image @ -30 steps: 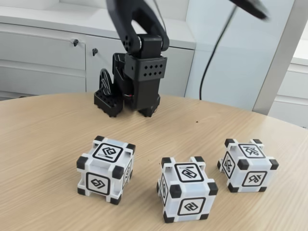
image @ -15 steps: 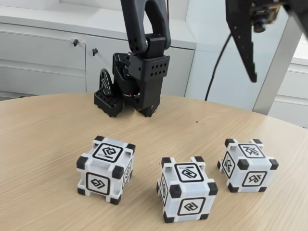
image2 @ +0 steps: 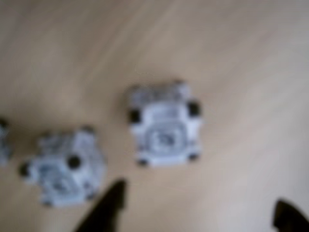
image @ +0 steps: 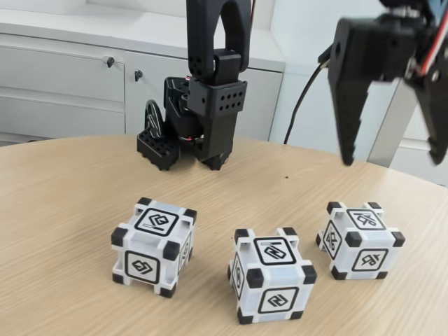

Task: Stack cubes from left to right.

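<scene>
- We see three white cubes with black corners, separate and unstacked: left cube (image: 153, 246), middle cube (image: 271, 274) at lower centre, right cube (image: 360, 239).

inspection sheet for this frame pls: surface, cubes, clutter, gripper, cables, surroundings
Surface: round-edged wooden table, light grain, small dark speck behind the cubes.
Job's things: left cube, middle cube and right cube all sit apart on the table, none stacked. The wrist view is blurred.
Clutter: nothing seen.
Gripper: gripper open, empty, hanging in the air above and behind the right cube.
Cables: black cable runs down behind the table from the arm; red wires near the gripper.
Surroundings: arm base at the table's far edge; grey cabinets with small knobs behind.
</scene>
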Robot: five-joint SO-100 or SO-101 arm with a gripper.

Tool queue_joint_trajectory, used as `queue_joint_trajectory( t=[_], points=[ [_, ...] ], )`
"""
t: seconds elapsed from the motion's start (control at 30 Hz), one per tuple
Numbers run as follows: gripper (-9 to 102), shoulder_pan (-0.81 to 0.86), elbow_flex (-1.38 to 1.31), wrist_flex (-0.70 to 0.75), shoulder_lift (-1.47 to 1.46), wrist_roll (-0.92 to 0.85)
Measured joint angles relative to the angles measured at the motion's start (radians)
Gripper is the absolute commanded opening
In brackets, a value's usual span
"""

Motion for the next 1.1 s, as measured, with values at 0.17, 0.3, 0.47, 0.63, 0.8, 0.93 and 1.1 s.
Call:
queue_joint_trajectory(
  t=[0.17, 0.3, 0.47, 0.63, 0.8, 0.93, 1.1],
  points=[
    [32, 0.031, 0.000, 0.000, -0.078, -0.034],
    [33, 0.077, 0.000, -0.002, -0.126, -0.063],
    [33, 0.114, 0.000, -0.003, -0.158, -0.094],
    [33, 0.120, 0.000, -0.003, -0.213, -0.112],
    [33, 0.115, -0.011, -0.003, -0.282, -0.107],
    [33, 0.115, -0.012, -0.003, -0.302, -0.100],
    [33, 0.115, -0.012, -0.008, -0.304, -0.104]
  ],
)
